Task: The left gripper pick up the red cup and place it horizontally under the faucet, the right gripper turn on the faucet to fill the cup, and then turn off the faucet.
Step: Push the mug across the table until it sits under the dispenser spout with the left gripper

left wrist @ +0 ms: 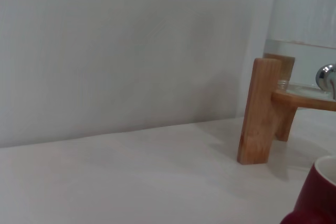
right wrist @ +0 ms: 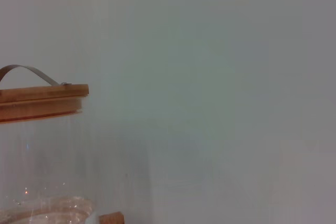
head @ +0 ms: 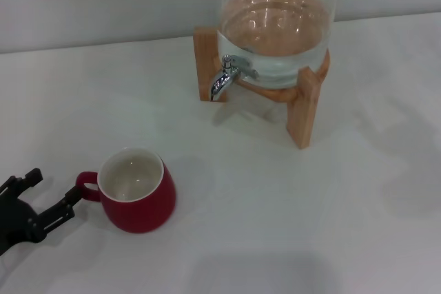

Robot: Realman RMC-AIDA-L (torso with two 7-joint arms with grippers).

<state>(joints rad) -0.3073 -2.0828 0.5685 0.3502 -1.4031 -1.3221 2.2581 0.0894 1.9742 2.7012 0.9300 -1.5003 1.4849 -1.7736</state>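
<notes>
Red cup [head: 137, 194] sits upright on desk [head: 289, 218], well short of faucet [head: 224, 77], handle twd left gripper [head: 49, 194], which is open w/ one fingertip just beside handle, holding nothing.

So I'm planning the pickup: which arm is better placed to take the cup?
Left. Its tool sits open right beside the cup, one finger at the handle. The right tool isn't in the head view.
</notes>
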